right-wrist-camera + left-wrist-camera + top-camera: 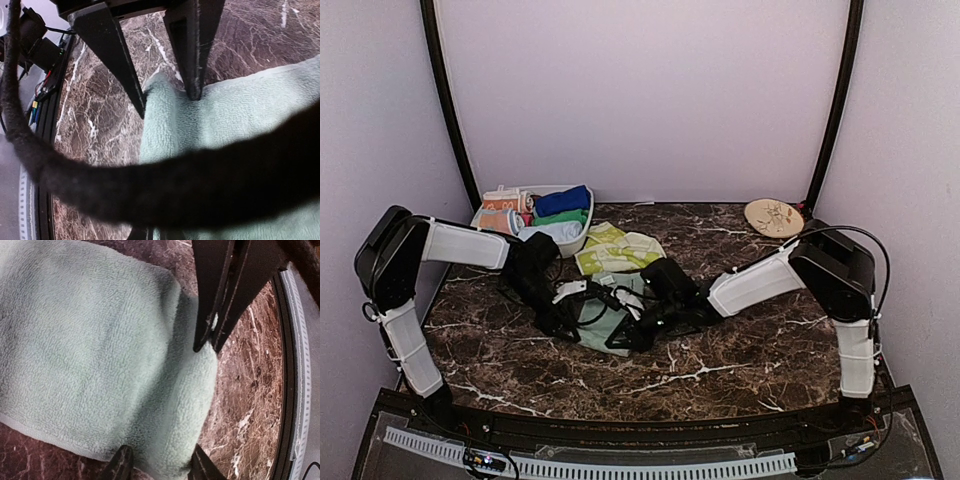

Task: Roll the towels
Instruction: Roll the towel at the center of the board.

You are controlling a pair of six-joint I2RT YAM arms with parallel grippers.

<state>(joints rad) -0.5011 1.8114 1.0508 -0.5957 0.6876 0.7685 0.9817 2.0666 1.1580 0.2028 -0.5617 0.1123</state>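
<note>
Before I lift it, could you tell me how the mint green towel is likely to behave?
Probably floppy: the mint green towel bunches in a soft fold between the fingers of the left gripper. Its looped pile likely grips rather than slides.

Robot test booth in a lab: plain pale lilac walls (640,100) and two black poles (445,110) close in a dark marble-patterned tabletop (740,370). A left arm (465,244) and a right arm (755,283), white and black, are bolted at its near edge, with a black sleeved cable (150,185) and a perforated white strip (590,466). A few household things sit on it: a white basket (582,232) of rolled towels (560,203), a pale green towel (100,350) and a beige plate (773,216).
</note>
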